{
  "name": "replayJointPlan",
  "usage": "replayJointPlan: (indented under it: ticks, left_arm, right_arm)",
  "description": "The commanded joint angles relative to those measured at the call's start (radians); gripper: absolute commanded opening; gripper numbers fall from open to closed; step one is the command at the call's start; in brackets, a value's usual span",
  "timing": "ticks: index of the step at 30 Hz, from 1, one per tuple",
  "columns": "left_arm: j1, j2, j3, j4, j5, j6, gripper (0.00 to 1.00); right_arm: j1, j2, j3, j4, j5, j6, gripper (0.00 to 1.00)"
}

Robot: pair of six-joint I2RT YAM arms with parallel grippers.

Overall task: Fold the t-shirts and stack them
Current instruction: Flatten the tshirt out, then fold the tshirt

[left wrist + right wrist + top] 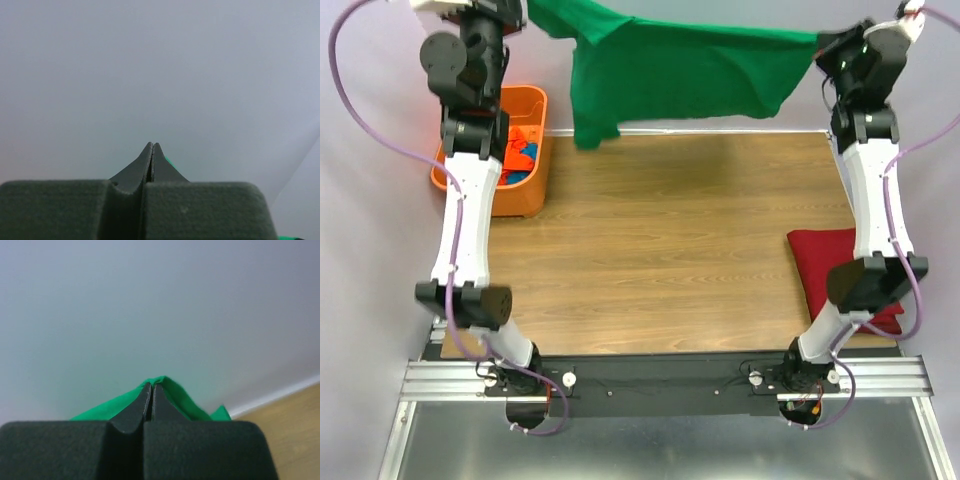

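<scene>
Hanging in the air over the far edge of the worktop, the green t-shirt is stretched between the left tool and the right tool, both pinched tight on it. The orange basket on the left holds blue and orange things. The dark red t-shirt lies on the right side.

Pairs white plastic shells with round black joint housings along the slim left arm and right arm. Trails thin lilac cables. Bolts to a ribbed silver aluminium rail. Ends in a matte dark-grey left end effector and right end effector, tapering to points.
</scene>
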Motion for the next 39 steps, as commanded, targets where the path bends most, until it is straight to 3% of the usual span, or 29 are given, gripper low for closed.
replayJointPlan:
  ticks: [1, 2, 5, 8, 12, 15, 19, 25, 39]
  left_arm:
    - [0.010, -0.209, -0.297, 0.083, 0.023, -0.027, 0.00]
    - [0.010, -0.243, -0.481, 0.092, 0.023, -0.048, 0.00]
    - [0.010, -0.348, -0.743, 0.080, 0.061, -0.138, 0.00]
    - [0.007, -0.448, -1.144, 0.023, 0.065, -0.231, 0.00]
    - [0.002, -0.537, -1.397, -0.065, 0.037, -0.285, 0.00]
    - [-0.001, -0.568, -1.491, -0.124, -0.011, -0.278, 0.00]
    - [-0.002, -0.574, -1.526, -0.239, -0.026, -0.263, 0.00]
    - [-0.007, -0.634, -1.548, -0.342, -0.043, -0.263, 0.00]
    - [-0.011, -0.913, -1.581, -0.582, -0.069, -0.283, 0.00]
  right_arm:
    - [-0.013, -0.093, -0.308, 0.019, -0.054, 0.044, 0.01]
    - [-0.013, -0.125, -0.450, 0.025, -0.068, 0.070, 0.01]
    - [-0.013, -0.165, -0.701, 0.058, -0.112, 0.119, 0.01]
    - [-0.013, -0.166, -0.974, 0.128, -0.146, 0.155, 0.01]
    - [-0.011, -0.097, -1.134, 0.165, -0.209, 0.207, 0.01]
    - [-0.011, -0.028, -1.209, 0.188, -0.270, 0.232, 0.01]
    - [-0.011, -0.058, -1.312, 0.187, -0.228, 0.215, 0.01]
    - [-0.013, -0.265, -1.472, 0.154, -0.198, 0.205, 0.01]
    - [-0.013, -0.624, -1.478, -0.194, -0.059, 0.147, 0.01]
